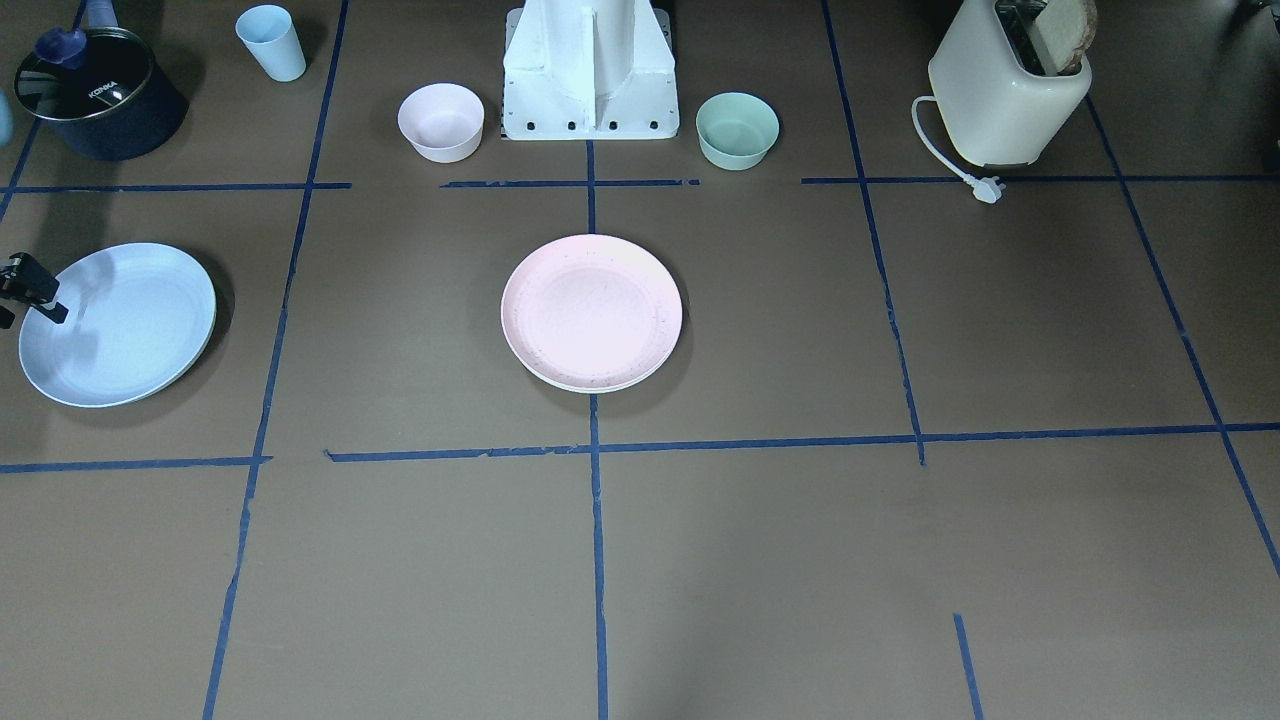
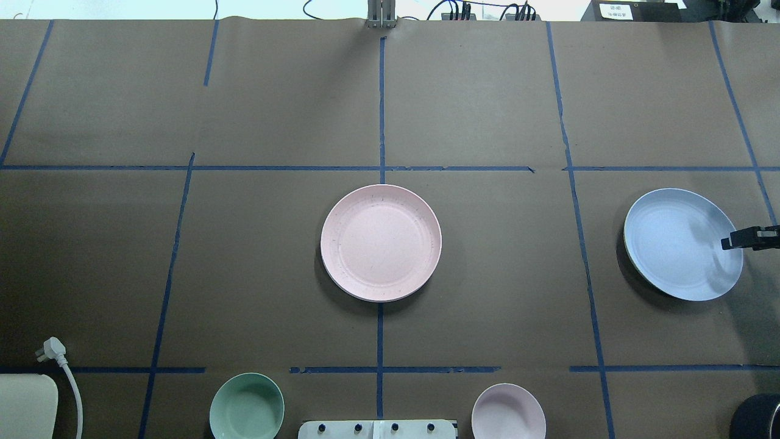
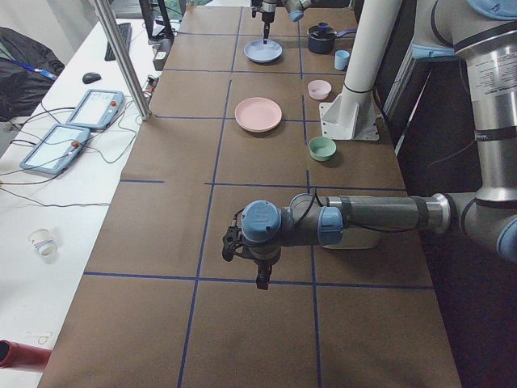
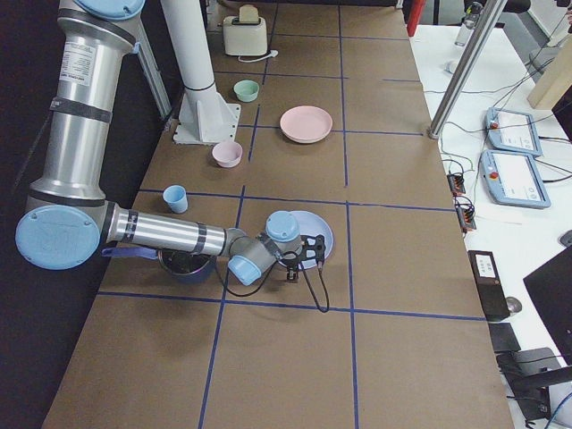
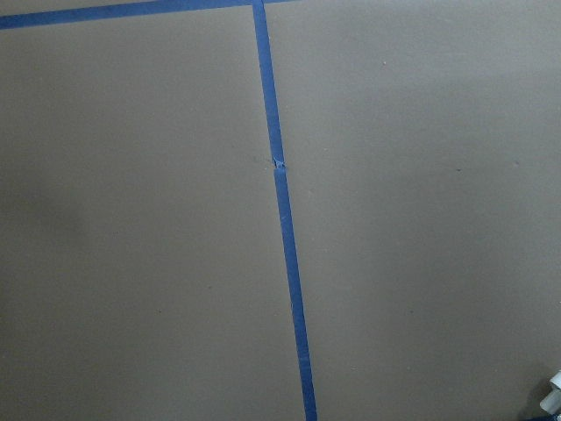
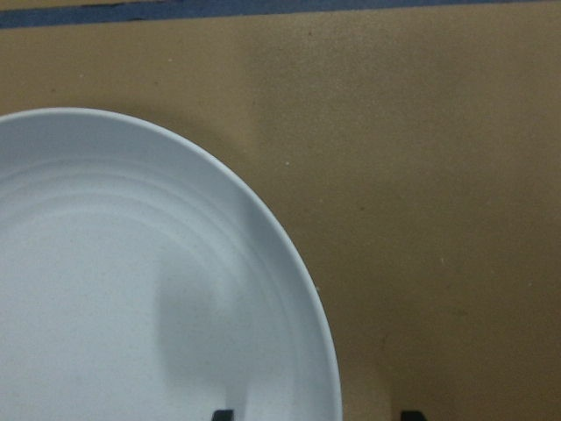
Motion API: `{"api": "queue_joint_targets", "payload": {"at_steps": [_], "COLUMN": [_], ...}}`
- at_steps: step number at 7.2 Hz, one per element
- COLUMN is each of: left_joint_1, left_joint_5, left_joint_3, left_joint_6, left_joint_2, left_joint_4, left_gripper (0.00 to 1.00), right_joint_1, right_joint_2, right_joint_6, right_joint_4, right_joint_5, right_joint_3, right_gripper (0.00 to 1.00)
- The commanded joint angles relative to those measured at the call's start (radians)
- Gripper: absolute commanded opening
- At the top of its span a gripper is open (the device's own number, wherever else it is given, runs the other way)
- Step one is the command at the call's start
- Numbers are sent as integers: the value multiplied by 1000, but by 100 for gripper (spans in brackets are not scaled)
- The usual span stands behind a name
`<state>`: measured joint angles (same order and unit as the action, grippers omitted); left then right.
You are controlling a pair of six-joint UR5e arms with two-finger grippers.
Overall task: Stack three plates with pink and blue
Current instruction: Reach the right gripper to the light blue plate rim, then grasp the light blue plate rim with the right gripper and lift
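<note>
1. The pink plate (image 2: 381, 242) lies flat and face up at the middle of the table (image 2: 487, 91), on the centre tape line. It is round, so I can name no long axis or pointing direction.
2. In the front-facing view a paler edge shows under its near rim (I cannot tell whether that is another plate).
3. The blue plate (image 2: 682, 244) lies face up, well apart from the pink one, out on the robot's right.
4. The right gripper (image 6: 317, 416) is at the blue plate's outer rim. Its fingertips (image 6: 223, 414) are spread, with one over the plate, the other over the table and the rim between them, and nothing is clasped.
5. The left gripper (image 3: 260, 283) hangs over bare table on the far left. It shows only in the side view, so I cannot tell how its jaws stand.
6. Containers near the base:
   - The green bowl (image 2: 247, 405) and pink bowl (image 2: 508, 411) stand mouth up, showing bare insides.
   - A blue cup (image 1: 271, 42) stands upright.
   - A dark pot (image 1: 100, 92) has its lid on.
   - A toaster (image 1: 1008, 85) holds a slice of bread (image 1: 1062, 35) in its slot.
</note>
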<state>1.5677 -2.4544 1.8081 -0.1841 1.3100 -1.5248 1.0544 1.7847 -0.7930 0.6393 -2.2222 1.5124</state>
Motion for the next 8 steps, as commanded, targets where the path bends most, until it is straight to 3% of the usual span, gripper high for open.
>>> {"api": "queue_joint_targets", "payload": {"at_steps": [1,2,5,6,8], "left_joint_1": [0,0,0,0,0], "left_joint_5": [0,0,0,0,0], "left_joint_3": [0,0,1,0,-1], "left_joint_6": [0,0,0,0,0], "left_joint_2": [0,0,0,0,0], "left_joint_4": [0,0,0,0,0], "left_gripper": [100,100,100,100,100], "right_joint_1": [-4,-4,-1,4,6], "right_joint_2": [-2,-2,-4,-10,-167], "right_joint_6": [0,-2,-8,-78,-370], "right_joint_4": [-3,-4,-3,-1,13], "right_joint_5": [-4,-7,-57,-121,-182], "right_joint_3": [-4,-3,32,89,167], "right_gripper": [7,0,0,0,0]}}
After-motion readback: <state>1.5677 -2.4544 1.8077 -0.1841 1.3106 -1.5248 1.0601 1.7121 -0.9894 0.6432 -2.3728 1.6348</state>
